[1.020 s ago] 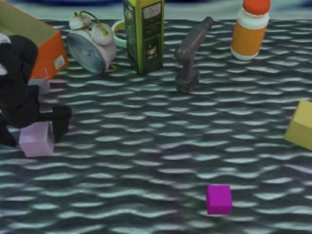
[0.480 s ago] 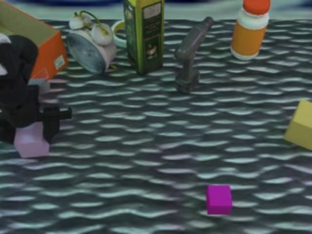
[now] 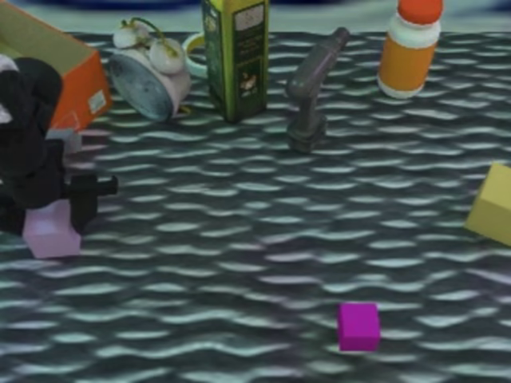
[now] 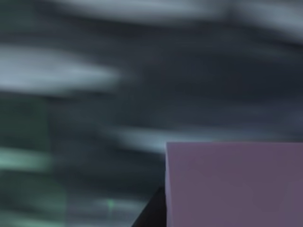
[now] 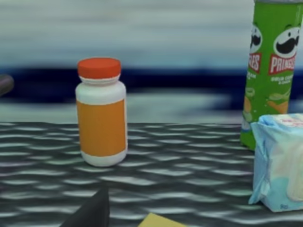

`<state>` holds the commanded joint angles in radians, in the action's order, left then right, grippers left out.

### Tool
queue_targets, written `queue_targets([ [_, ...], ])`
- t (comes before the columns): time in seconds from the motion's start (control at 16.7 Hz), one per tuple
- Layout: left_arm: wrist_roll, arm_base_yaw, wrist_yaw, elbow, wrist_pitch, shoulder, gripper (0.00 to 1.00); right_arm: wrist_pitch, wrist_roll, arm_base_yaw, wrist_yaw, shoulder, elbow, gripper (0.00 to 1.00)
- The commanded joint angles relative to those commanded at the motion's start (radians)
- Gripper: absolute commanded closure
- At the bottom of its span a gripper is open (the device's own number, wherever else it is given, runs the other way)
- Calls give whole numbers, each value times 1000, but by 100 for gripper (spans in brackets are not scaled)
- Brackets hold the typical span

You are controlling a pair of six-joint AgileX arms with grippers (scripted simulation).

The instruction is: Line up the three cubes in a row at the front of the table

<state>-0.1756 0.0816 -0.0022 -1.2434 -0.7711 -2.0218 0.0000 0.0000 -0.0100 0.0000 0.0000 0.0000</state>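
The pale lilac cube (image 3: pixel 49 235) sits at the table's (image 3: pixel 239 239) left side. My left gripper (image 3: pixel 49 214) is shut on it, and the arm hides the cube's top. In the left wrist view the lilac cube (image 4: pixel 234 184) fills the near corner beside one dark finger (image 4: pixel 152 210). The small magenta cube (image 3: pixel 358 326) rests alone near the front, right of centre. Cut by the right edge lies the mustard yellow cube (image 3: pixel 493 206). My right gripper (image 5: pixel 132 218) is out of the top view. It hangs open just above a corner of the yellow cube (image 5: pixel 158 222).
Along the back stand an orange cardboard box (image 3: pixel 72 76), an alarm clock (image 3: pixel 148 72), a green carton (image 3: pixel 235 56), a grey drill-shaped tool (image 3: pixel 311 88) and an orange bottle (image 3: pixel 409 48). A green crisp can (image 5: pixel 274 71) and a pale blue pack (image 5: pixel 279 161) stand at the far right.
One second ago the left gripper's fingers stood apart around the lilac cube. They have since closed on it, nudging it slightly left. Nothing has moved in the last half second.
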Motion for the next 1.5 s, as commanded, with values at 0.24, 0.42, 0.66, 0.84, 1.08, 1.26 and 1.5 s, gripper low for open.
queue_targets([
  [0.24,-6,-10,0,-51,-77,28,100,0,0,0,0,0,0,0],
  [0.42,-5,-17,-1,-117,-207,75,100,0,0,0,0,0,0,0],
  [0.66,-3,-18,-1,-149,-256,106,100,0,0,0,0,0,0,0],
  [0.84,-4,-11,-1,-148,-254,102,100,0,0,0,0,0,0,0],
  [1.08,-111,96,-4,-192,-278,76,100,0,0,0,0,0,0,0],
  [1.26,-266,274,-6,-240,-311,46,100,0,0,0,0,0,0,0],
  [1.5,-505,570,-6,-300,-358,12,100,0,0,0,0,0,0,0],
])
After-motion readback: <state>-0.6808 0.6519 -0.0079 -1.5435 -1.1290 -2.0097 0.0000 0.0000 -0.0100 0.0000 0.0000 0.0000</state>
